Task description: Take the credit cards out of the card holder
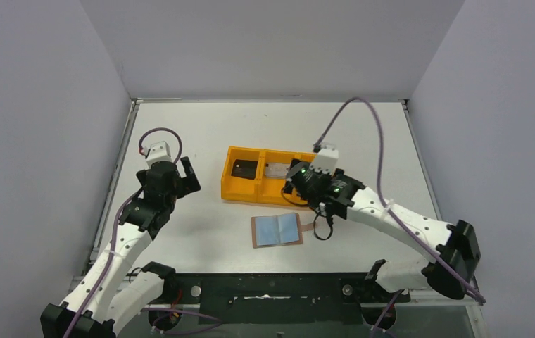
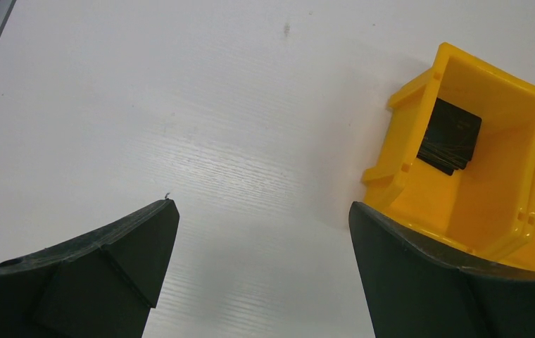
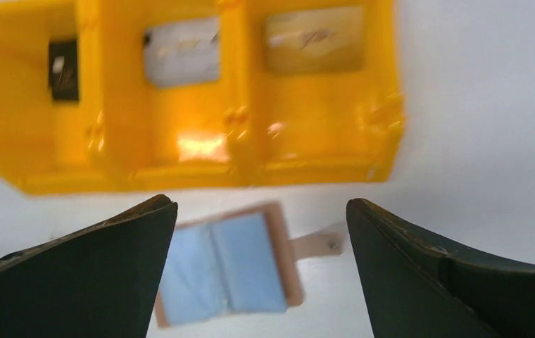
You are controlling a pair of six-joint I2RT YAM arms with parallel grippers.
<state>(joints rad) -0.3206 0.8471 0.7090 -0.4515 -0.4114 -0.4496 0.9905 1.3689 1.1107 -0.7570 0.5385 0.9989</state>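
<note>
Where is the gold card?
In the right wrist view, the gold card lies in the right-end compartment of the orange tray, next door to the silver card.

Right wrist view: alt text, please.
Orange three-compartment plastic tray holds a black card, a silvery grey card and a gold-tan card, one per compartment. Below it, a brown leather card holder lies open, grey-blue inside up, framed by the open right gripper.
</note>
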